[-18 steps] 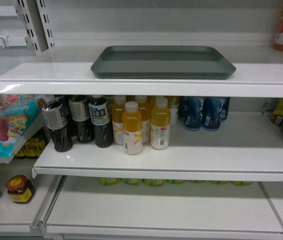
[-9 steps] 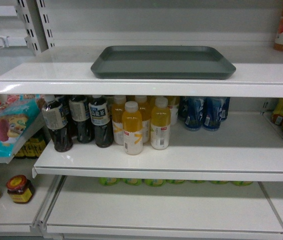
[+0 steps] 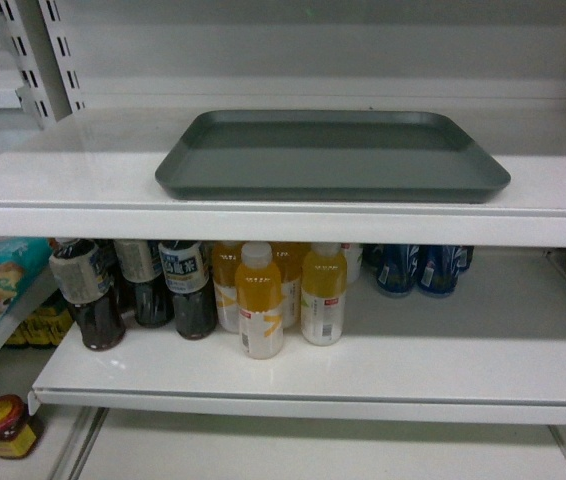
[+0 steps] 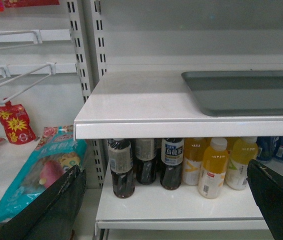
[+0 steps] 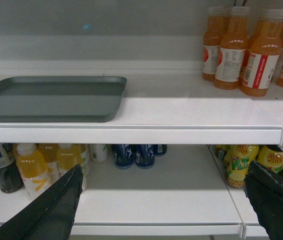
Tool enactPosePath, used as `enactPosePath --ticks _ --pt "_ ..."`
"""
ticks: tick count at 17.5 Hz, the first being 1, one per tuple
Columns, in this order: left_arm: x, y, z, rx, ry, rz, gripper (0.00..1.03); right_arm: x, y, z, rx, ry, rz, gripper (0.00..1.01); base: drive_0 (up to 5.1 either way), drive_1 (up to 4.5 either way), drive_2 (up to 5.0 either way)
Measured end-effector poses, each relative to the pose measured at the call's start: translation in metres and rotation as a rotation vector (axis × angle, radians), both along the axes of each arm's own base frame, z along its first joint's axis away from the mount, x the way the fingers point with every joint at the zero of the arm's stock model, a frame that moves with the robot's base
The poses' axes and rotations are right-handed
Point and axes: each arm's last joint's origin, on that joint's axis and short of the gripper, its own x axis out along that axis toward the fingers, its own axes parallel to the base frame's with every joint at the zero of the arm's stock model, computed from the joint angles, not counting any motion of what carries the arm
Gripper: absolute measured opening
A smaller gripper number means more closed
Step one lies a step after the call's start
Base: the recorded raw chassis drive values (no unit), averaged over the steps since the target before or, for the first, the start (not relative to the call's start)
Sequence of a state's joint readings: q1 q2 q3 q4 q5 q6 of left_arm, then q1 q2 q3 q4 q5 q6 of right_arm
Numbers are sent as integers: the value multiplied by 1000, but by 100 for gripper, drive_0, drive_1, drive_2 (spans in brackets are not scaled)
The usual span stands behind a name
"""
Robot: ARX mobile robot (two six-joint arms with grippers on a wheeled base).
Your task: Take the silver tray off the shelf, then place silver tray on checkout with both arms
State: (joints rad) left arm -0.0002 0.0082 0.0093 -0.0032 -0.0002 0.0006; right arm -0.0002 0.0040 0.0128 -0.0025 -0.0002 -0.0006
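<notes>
We see the silver tray (image 3: 332,157), dull grey, rounded corners, low rim, lying flat on the white shelf (image 3: 83,185), close to its front lip

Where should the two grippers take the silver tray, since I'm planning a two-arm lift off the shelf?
Probably at the two short ends of the silver tray, left gripper on the left rim, right gripper on the right. It lies flat, long side along the shelf front, far wider than either gripper's open jaws, and only its low raised rim is thin enough to pinch.
</notes>
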Motion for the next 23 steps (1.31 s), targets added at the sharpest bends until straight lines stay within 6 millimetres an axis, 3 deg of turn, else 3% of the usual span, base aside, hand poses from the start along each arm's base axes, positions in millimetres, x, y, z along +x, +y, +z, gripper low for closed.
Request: enactPosePath --ticks 3,18,23 --pt "0 0 0 0 -1 0 98 0 0 0 0 -1 0 98 0 0 0" --pt "0 0 0 0 0 0 98 0 0 0 0 1 0 98 9 433 -415" --pt "0 0 0 0 0 0 98 0 0 0 0 1 0 98 0 0 0"
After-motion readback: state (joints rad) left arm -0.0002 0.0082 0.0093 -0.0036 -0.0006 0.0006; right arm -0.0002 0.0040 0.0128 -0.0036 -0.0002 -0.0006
